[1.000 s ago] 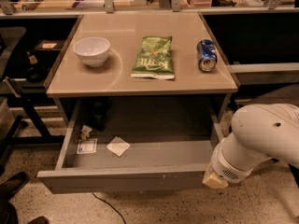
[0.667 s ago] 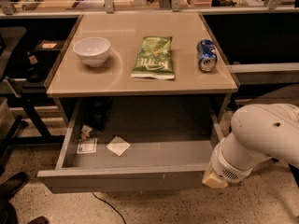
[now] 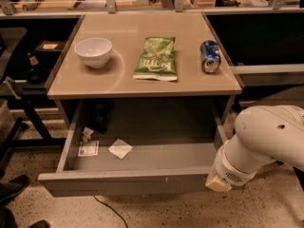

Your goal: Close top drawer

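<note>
Top drawer (image 3: 128, 180) pulled open; gripper (image 3: 219, 183) seemingly at its front panel's right end, grip state can't be told.

The wide grey metal top drawer (image 3: 128, 180) juts forward under the tan tabletop (image 3: 142, 82), which bears a white round bowl (image 3: 93, 51) left, a green foil snack bag (image 3: 156, 58) centre and a blue metal can (image 3: 210, 56) right. In the drawer's left part lies a white card (image 3: 88, 148), with a paper scrap (image 3: 119, 148) to its right. The gripper (image 3: 218, 183) is at the drawer front's right end.

High near front view down onto top drawer (image 3: 137, 180), claw (image 3: 218, 183) lower right.
</note>
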You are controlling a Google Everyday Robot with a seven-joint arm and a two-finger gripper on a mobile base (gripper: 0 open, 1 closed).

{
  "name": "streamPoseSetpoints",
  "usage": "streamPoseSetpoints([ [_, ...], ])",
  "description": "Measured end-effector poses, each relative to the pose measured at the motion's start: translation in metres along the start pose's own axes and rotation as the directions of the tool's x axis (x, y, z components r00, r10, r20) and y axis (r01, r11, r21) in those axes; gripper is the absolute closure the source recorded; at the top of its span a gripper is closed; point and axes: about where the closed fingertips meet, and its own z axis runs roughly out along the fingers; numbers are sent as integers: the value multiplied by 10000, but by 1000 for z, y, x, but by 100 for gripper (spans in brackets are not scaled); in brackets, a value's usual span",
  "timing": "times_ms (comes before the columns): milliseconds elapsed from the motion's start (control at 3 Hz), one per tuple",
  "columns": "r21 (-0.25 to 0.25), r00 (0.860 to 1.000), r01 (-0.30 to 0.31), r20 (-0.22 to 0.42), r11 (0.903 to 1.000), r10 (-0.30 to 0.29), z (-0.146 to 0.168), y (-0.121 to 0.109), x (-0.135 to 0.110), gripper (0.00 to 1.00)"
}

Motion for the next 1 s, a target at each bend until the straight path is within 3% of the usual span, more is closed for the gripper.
streamPoseSetpoints([
  [333, 0, 10000, 0, 0, 10000, 0, 0, 0, 0, 15],
  [667, 0, 10000, 1, -1, 10000, -1, 0, 0, 0, 0],
  [1000, 0, 10000, 1, -1, 10000, -1, 0, 0, 0, 0],
])
